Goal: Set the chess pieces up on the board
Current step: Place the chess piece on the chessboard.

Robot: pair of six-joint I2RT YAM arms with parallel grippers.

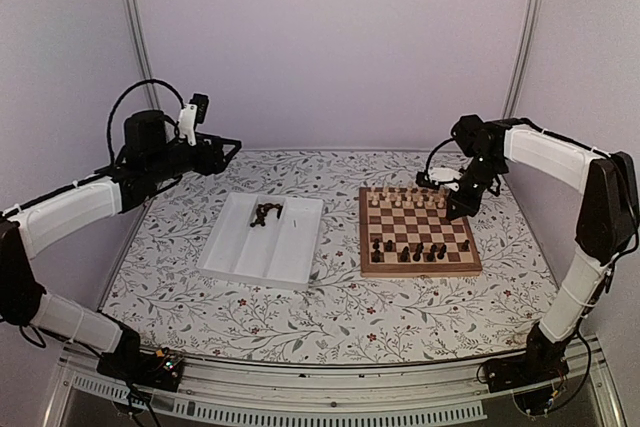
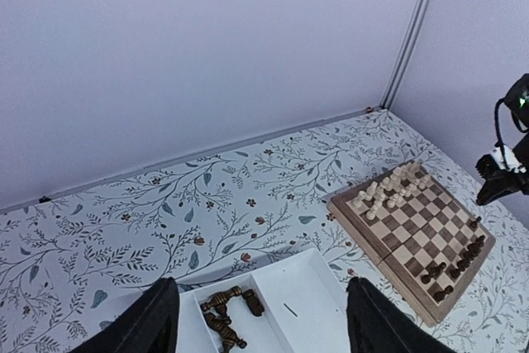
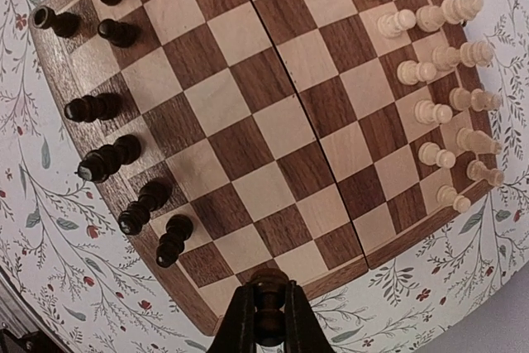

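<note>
The board (image 1: 419, 232) lies at the right of the table. Several dark chess pieces (image 1: 418, 250) stand along its near edge and pale pieces along the far edge. In the right wrist view the board (image 3: 273, 121) has dark pieces (image 3: 107, 159) at left. My right gripper (image 3: 269, 320) is shut on a dark chess piece (image 3: 270, 297), held above the board's right edge (image 1: 460, 209). More dark pieces (image 1: 264, 214) lie in the white tray (image 1: 290, 257); they also show in the left wrist view (image 2: 225, 316). My left gripper (image 1: 228, 150) is open and empty, high above the tray.
The white tray (image 2: 310, 303) has three compartments; the dark pieces lie in the middle one. Pale pieces (image 3: 442, 80) fill the board's far rows. The floral tablecloth (image 1: 330, 317) covers the table. Walls close in on three sides.
</note>
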